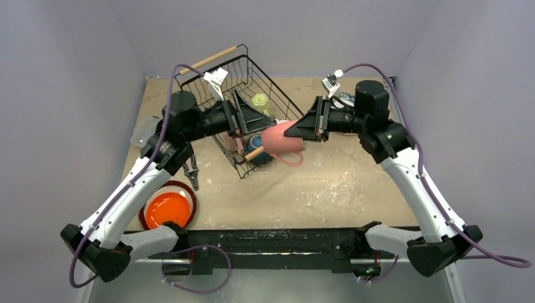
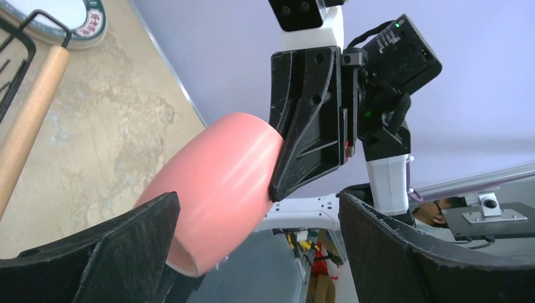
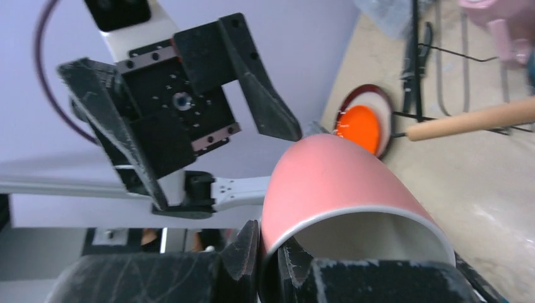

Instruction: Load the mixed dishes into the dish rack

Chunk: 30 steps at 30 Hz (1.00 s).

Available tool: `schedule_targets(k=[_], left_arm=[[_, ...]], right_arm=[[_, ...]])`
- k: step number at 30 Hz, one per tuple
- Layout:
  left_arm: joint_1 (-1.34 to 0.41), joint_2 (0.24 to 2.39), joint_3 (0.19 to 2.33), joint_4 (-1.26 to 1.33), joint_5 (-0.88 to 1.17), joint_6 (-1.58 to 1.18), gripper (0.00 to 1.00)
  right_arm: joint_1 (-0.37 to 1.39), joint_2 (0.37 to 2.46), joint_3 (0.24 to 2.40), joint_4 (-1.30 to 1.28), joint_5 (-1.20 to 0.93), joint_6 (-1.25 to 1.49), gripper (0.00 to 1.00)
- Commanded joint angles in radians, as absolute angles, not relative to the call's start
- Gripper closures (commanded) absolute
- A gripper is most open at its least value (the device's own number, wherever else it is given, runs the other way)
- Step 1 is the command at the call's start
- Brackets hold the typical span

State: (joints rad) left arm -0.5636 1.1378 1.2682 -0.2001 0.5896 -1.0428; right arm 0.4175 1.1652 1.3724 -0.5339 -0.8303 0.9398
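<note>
I have the pink mug (image 1: 281, 140) lying on its side in the air, just beside the near wooden handle (image 1: 254, 153) of the dish rack (image 1: 252, 69). My right end effector (image 1: 291, 129) is pinched narrow on one spot of the rim, one finger inside the mouth and one outside. The left end effector (image 1: 265, 123) stands wide, with the mug's closed end pointing into its gap; I cannot tell whether either finger touches the wall. My worry is that thin rim grip. The whole body hangs off it, so a nudge from the left fingers could pivot the mug or pop it loose onto the worktop (image 1: 328, 183) or the wooden handle. If the left closes off-centre on the smooth curved wall, the mug may squirt out. If the right lets go too soon, it falls. The two end effectors are also near each other, so a misjudged advance could knock finger against finger. The rack sits askew with a yellow-green mug (image 1: 260, 101) inside, so the way down could snag wires or strike it.
</note>
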Motion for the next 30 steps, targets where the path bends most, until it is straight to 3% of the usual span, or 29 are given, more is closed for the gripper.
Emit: schedule_targets(k=[1, 10, 18, 30], left_arm=[[-0.563, 1.072, 1.240, -0.058, 0.554, -1.069, 0.03], [-0.564, 0.975, 1.180, -0.091, 0.419, -1.033, 0.00], [-0.574, 1.061, 1.100, 0.280, 0.591, -1.265, 0.00], [-0.594, 1.119, 1.145, 0.305, 0.669, -1.258, 0.00]], right_arm=[[0.410, 1.160, 1.407, -0.143, -1.030, 1.205, 1.00], [0.409, 1.188, 1.392, 0.106, -1.058, 1.413, 1.00], [0.409, 1.220, 1.393, 0.188, -1.058, 1.470, 1.00], [0.409, 1.241, 1.350, 0.257, -1.046, 1.508, 1.00]])
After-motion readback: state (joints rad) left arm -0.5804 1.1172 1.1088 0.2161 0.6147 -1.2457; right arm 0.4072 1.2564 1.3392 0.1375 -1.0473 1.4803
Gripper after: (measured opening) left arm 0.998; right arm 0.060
